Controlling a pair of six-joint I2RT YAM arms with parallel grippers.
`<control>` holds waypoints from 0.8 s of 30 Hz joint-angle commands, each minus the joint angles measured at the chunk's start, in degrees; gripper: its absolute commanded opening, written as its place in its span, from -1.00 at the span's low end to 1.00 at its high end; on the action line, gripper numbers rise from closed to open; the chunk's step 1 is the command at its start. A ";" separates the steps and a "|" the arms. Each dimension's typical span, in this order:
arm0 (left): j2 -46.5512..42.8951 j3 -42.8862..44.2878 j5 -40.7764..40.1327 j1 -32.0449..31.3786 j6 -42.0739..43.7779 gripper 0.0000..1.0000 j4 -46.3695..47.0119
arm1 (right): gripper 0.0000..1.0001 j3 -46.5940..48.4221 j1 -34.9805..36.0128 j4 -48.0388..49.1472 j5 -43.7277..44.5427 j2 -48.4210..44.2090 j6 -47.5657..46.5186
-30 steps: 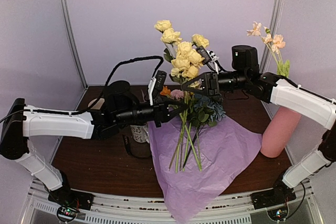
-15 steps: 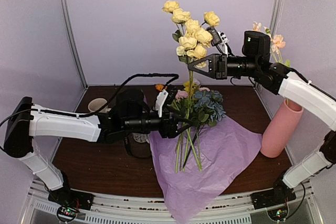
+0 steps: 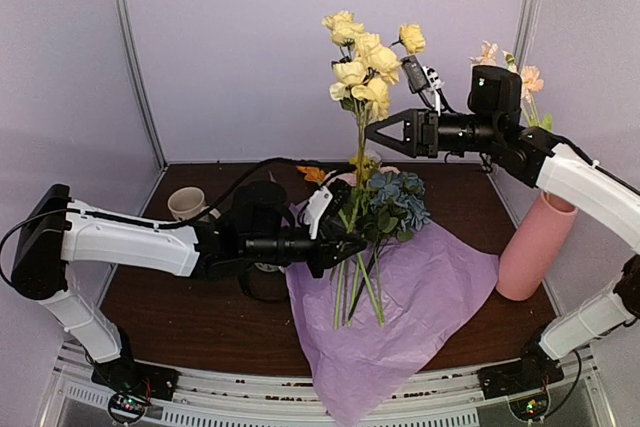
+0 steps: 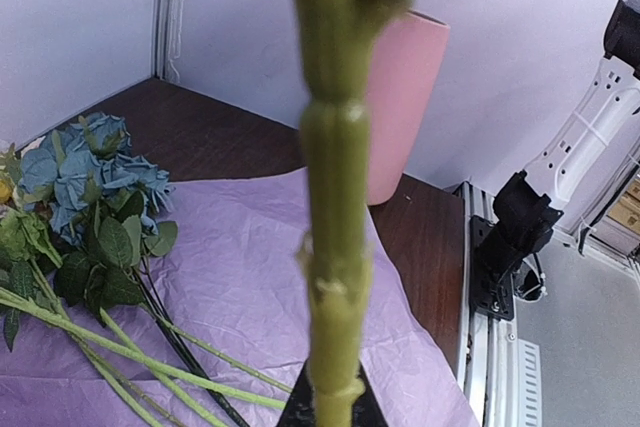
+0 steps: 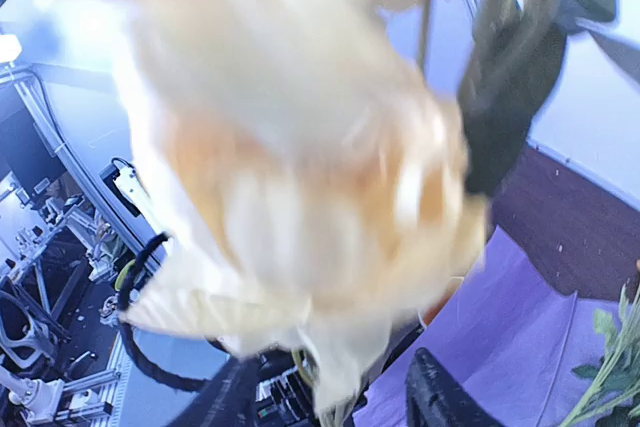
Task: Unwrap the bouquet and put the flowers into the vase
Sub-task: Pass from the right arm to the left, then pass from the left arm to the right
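Left gripper [image 3: 350,240] pinches the yellow flowers [image 3: 362,62] low on the stem — upright, blooms on top, above the paper [image 3: 430,292]. Right gripper [image 3: 378,133], jaws spread, sits beside the stem under the blooms.

Overhead rear overview; two wrist close-ups, all sharing the purple paper [image 3: 430,287].

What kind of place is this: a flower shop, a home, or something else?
Probably a robot test booth, not a shop. The left arm and right arm are bolted to a metal rail at the table's edge, and plain pale walls on metal posts enclose it.
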 commanded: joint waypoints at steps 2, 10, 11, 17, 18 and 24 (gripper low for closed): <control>-2.09 1.42 -0.63 0.08 -0.38 -1.00 4.59 | 0.28 -6.53 0.37 -2.31 1.78 -2.35 -4.63; -0.35 3.60 0.60 -0.41 0.03 -1.00 3.33 | 0.38 -5.93 1.91 -2.55 1.79 -0.96 -5.10; -0.11 3.97 0.61 -0.58 0.14 -1.00 3.07 | 0.38 -5.24 2.05 -2.40 1.45 -0.50 -4.83; 0.66 4.90 0.88 -1.17 0.15 -1.00 2.31 | 0.08 -3.23 2.37 2.47 -1.19 1.93 0.43; 0.73 4.80 0.80 -1.17 0.11 -1.00 2.23 | 0.03 -2.72 2.36 2.76 -1.36 2.10 0.78; 0.97 4.38 1.22 -1.26 -0.03 -1.00 2.16 | -0.21 0.33 2.11 2.24 -1.82 1.91 0.93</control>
